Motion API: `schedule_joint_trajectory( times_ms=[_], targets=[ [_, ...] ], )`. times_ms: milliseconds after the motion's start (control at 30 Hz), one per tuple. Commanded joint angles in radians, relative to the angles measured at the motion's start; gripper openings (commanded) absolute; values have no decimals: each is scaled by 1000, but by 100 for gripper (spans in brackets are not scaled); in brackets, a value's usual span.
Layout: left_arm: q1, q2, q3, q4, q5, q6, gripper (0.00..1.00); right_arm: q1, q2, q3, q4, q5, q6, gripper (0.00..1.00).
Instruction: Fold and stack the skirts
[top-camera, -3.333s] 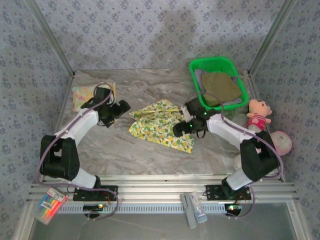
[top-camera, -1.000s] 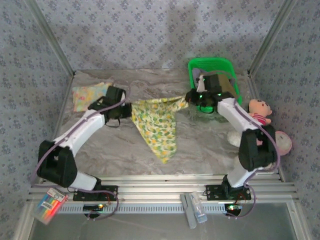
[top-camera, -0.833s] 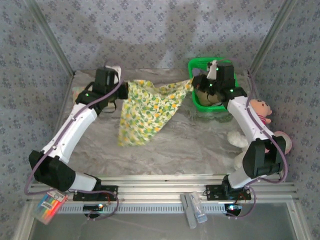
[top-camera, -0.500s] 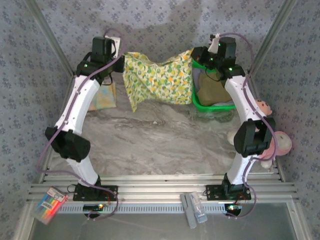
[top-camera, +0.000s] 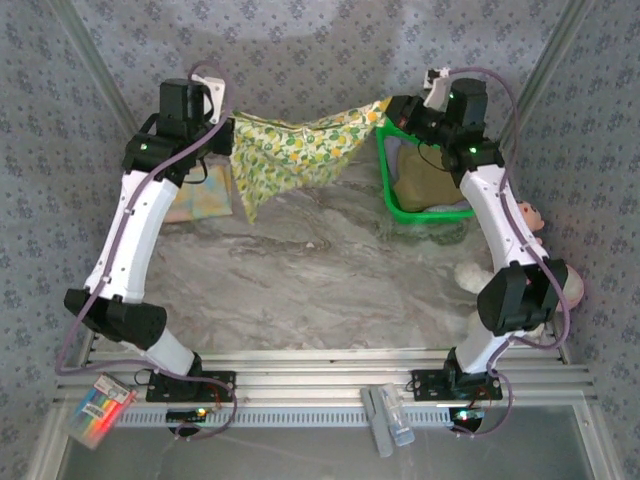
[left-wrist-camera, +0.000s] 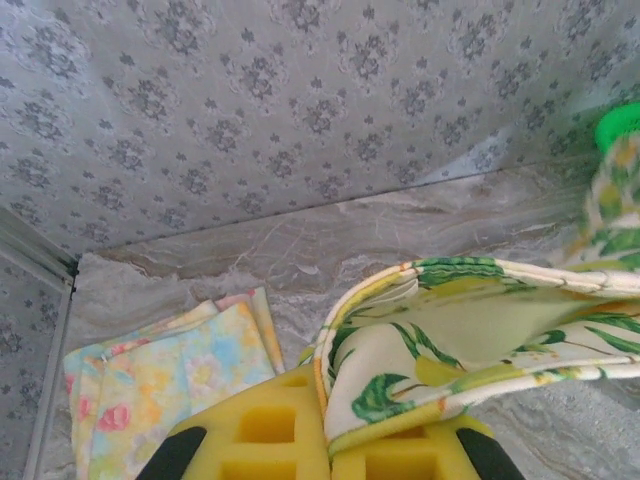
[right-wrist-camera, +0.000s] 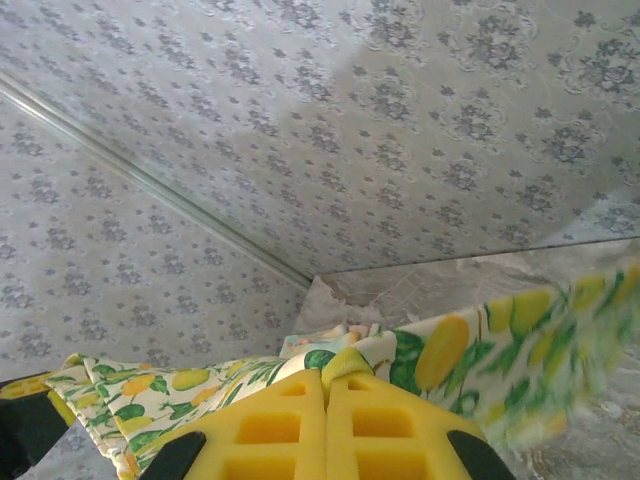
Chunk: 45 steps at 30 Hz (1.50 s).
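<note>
A yellow-green fruit-print skirt (top-camera: 295, 150) hangs stretched in the air near the back wall, held at both top corners. My left gripper (top-camera: 226, 125) is shut on its left corner; the cloth (left-wrist-camera: 450, 330) is pinched between the yellow pads (left-wrist-camera: 260, 430). My right gripper (top-camera: 385, 110) is shut on the right corner, with the cloth's edge (right-wrist-camera: 345, 362) nipped between its pads (right-wrist-camera: 400, 430). A folded pastel floral skirt (top-camera: 200, 195) lies flat at the table's back left, also seen as folded floral cloth (left-wrist-camera: 160, 380). An olive skirt (top-camera: 430, 180) lies in the green basket over a bit of grey cloth (top-camera: 398, 158).
The green plastic basket (top-camera: 395, 205) stands at the back right, under my right arm. Pink plush toys (top-camera: 545, 275) sit along the right edge. Marble tabletop (top-camera: 320, 270) lies bare in the middle. Markers (top-camera: 95, 410) and a small bottle (top-camera: 385, 420) lie on the near rail.
Both arms have risen and moved back towards the wall, lifting the fruit-print skirt off the table and pulling it out sideways between them; its lower part hangs down.
</note>
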Motion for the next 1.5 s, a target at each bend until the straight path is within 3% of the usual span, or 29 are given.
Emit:
schedule_joint_trajectory(
  times_ms=[0, 267, 467, 567, 633, 733, 833, 933, 1033, 1133, 1167, 1200, 1267, 1367, 1467],
  targets=[
    [2, -39, 6, 3, -24, -14, 0, 7, -56, -10, 47, -12, 5, 0],
    [56, 167, 183, -32, -33, -2, 0, 11, 125, 146, 57, -3, 18, 0],
    [80, 347, 538, -151, -28, 61, 0, 16, 287, 386, 37, -43, 63, 0],
    [80, 355, 590, -181, -29, 86, 0, 18, 279, 373, 33, -74, 49, 0],
    [80, 305, 492, -146, -33, 92, 0, 20, 256, 317, 33, -102, 40, 0],
    [76, 145, 130, 41, -12, 95, 0, 23, 199, 134, 31, -123, 5, 0],
    [44, -35, -302, 242, -9, 101, 8, 23, 138, -84, -35, -142, -72, 0],
    [-62, -186, -688, 350, -116, 103, 26, 21, 91, -325, -167, -160, -196, 0],
    [-149, -287, -882, 274, -206, -14, 49, 15, 19, -528, -334, -93, -294, 22],
    [-174, -392, -962, 209, -160, -132, 90, 13, -57, -588, -406, -42, -334, 52],
    [-175, -427, -978, 217, -130, -154, 99, 19, -72, -584, -416, -27, -343, 63],
    [-174, -451, -989, 233, -108, -170, 100, 30, -81, -580, -418, -20, -342, 71],
    [-171, -487, -1006, 297, -57, -197, 100, 62, -96, -571, -387, 25, -319, 100],
    [-136, -430, -974, 369, 42, -252, 100, 142, -94, -571, -276, 130, -273, 100],
    [-102, -255, -867, 360, 96, -337, 100, 243, -52, -569, -130, 209, -240, 100]
  ],
)
